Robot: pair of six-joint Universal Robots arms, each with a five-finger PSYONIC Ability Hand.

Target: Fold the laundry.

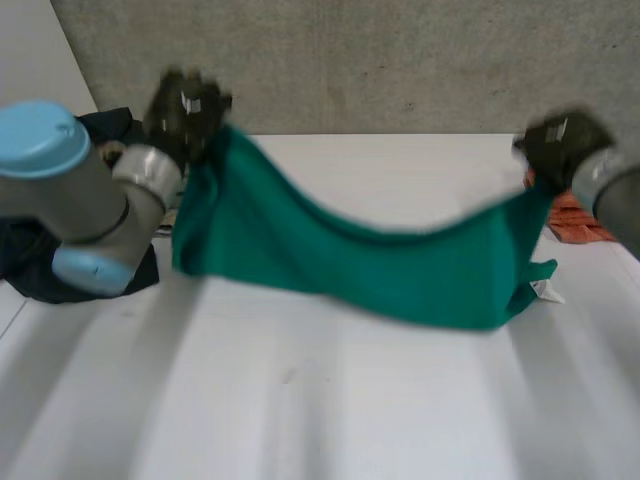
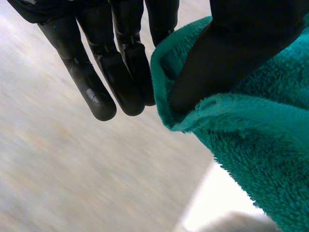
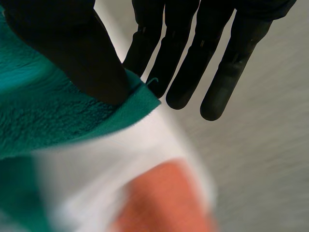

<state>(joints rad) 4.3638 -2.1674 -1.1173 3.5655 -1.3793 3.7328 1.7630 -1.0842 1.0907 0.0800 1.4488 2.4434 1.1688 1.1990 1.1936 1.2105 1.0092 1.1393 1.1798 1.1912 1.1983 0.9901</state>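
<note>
Holding the green towel (image 1: 400, 260) stretched in the air over the table (image 1: 300, 420), the left robot hand (image 1: 185, 105) and right robot hand (image 1: 560, 145) each pinch a top corner between thumb and fingers, probably so it hangs flat for folding; its middle sags.

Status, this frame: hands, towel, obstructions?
Left hand pinches one top corner of green towel, right hand the other. Towel lifted, sagging mid-span. Dark garment and orange cloth off to the sides, not blocking.
</note>
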